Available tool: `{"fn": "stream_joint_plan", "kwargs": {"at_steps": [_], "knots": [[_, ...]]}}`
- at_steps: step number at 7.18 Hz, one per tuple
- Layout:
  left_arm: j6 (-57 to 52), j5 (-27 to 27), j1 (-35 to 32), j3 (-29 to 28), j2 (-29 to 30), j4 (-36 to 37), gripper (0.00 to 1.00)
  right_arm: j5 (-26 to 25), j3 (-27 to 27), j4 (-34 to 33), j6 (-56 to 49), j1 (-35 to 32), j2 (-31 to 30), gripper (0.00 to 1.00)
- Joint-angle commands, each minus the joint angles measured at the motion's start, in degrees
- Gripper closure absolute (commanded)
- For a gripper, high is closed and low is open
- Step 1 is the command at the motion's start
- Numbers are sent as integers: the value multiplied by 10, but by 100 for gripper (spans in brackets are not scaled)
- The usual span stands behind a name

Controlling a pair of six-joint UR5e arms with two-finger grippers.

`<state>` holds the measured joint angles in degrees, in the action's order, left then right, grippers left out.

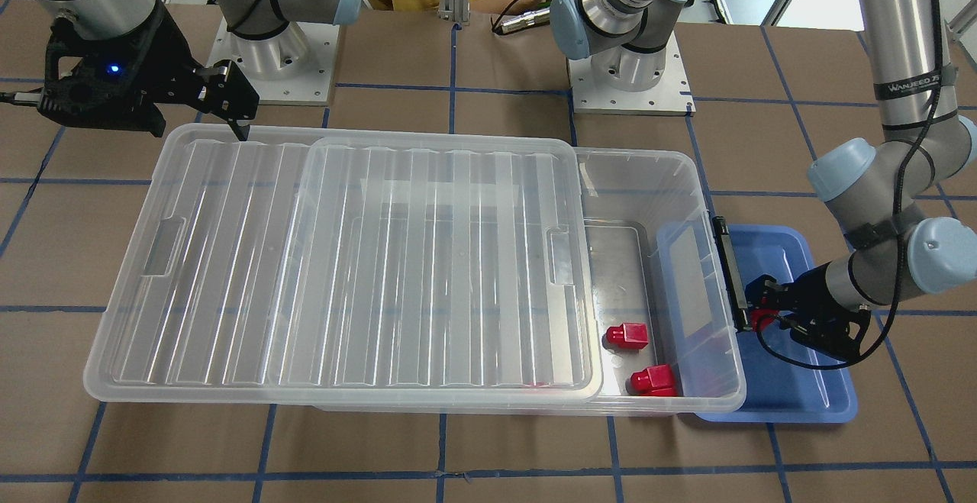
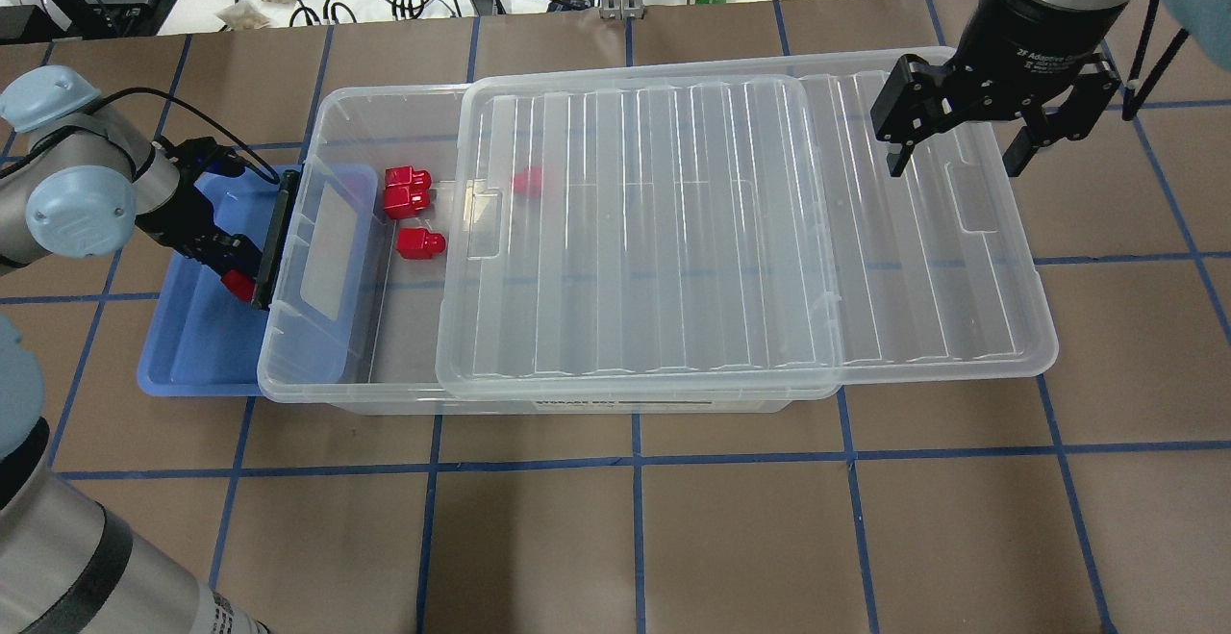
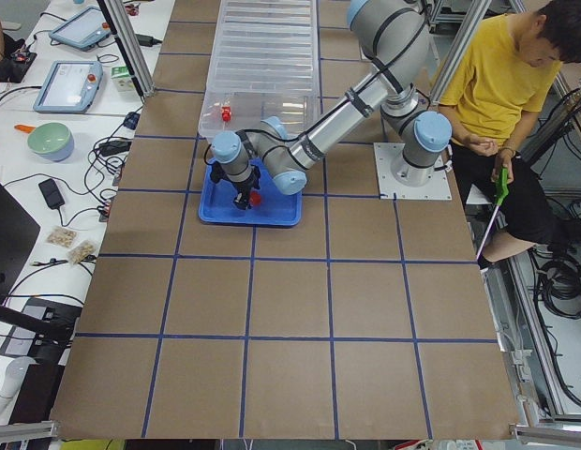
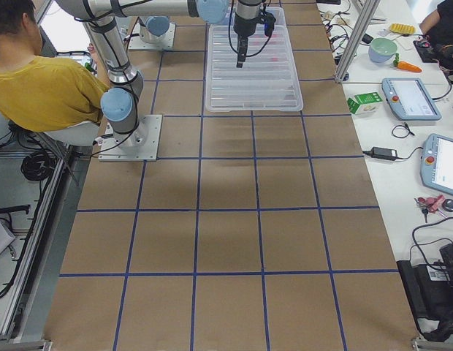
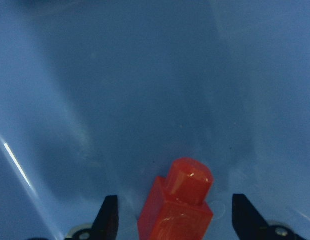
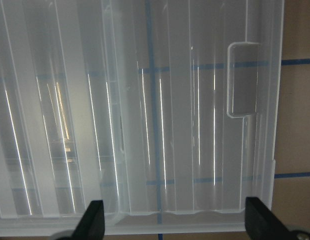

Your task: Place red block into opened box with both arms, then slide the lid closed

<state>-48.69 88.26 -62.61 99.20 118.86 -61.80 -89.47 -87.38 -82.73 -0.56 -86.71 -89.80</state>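
Left gripper [image 2: 235,278] sits low in the blue tray [image 2: 192,345], just past the box's latch end. Its fingers are apart, one on each side of the red block [image 5: 180,197], with a small gap on both sides. The block lies on the tray floor, outside the box.

The brown table [image 2: 673,519] has blue tape lines and lots of bare room along the box's long sides. The box [image 2: 385,393] is big and see-through. The lid [image 2: 673,230] lies on top of it, slid away from the latch end, so it sticks out past the box's other end. Only a strip at the latch end is uncovered.

The right gripper [image 2: 957,161] hangs above the part of the lid that sticks out, fingers wide apart, holding nothing.

Two more red blocks [image 2: 420,243] lie inside the box in the uncovered strip.
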Motion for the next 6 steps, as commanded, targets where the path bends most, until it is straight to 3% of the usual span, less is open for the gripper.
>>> {"fn": "stream_joint_plan", "kwargs": {"at_steps": [1, 2, 3, 4, 6], "knots": [[1, 1, -2, -5, -8, 0, 92, 0, 0, -1, 13, -5, -1, 0], [19, 1, -3, -9, -16, -3, 99, -3, 0, -1, 51, -19, 2, 0], [22, 2, -4, -17, -29, -9, 99, -9, 0, -3, 54, -27, 3, 0], [25, 2, -3, -42, -53, -59, 99, -9, -1, -3, 54, -27, 3, 0], [117, -8, -21, -142, -111, -234, 99, -10, 1, -5, 53, -24, 2, 0]]}}
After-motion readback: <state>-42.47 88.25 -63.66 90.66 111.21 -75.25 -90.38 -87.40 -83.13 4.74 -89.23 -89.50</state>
